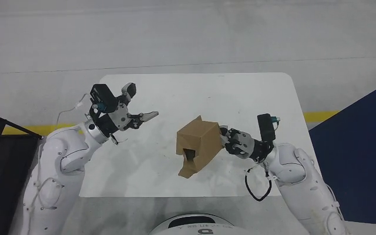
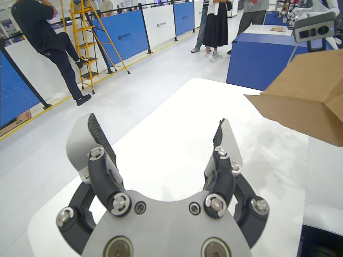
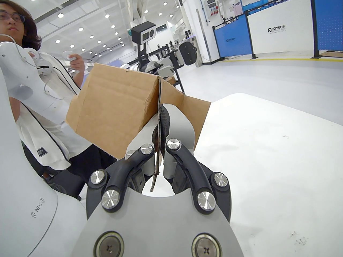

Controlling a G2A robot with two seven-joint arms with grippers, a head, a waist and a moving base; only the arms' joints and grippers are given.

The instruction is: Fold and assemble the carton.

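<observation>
The brown carton sits near the middle of the white table, a little toward the robot's right. It is only partly formed. It stands tilted, with its upper panel sloping and a dark opening on the side that faces the robot. Whether its lower end rests on the table cannot be told.

The right arm comes in from the near right corner of the table, with its forearm angled toward the centre. The right gripper meets the carton at its right-hand edge. In the right wrist view, the right gripper is pinched tight on a thin cardboard edge where two panels of the carton meet. One panel spreads away on each side of the fingers, and the table lies beyond and below.

The left arm is bent at the elbow over the left edge of the table, its wrist raised and turned toward the carton. The left gripper is spread wide with nothing between its fingers, and it is well apart from the carton. In the left wrist view, the left gripper hangs over bare table with its ribbed pads facing each other across a broad gap. A corner of the carton appears off to one side, farther away.
</observation>
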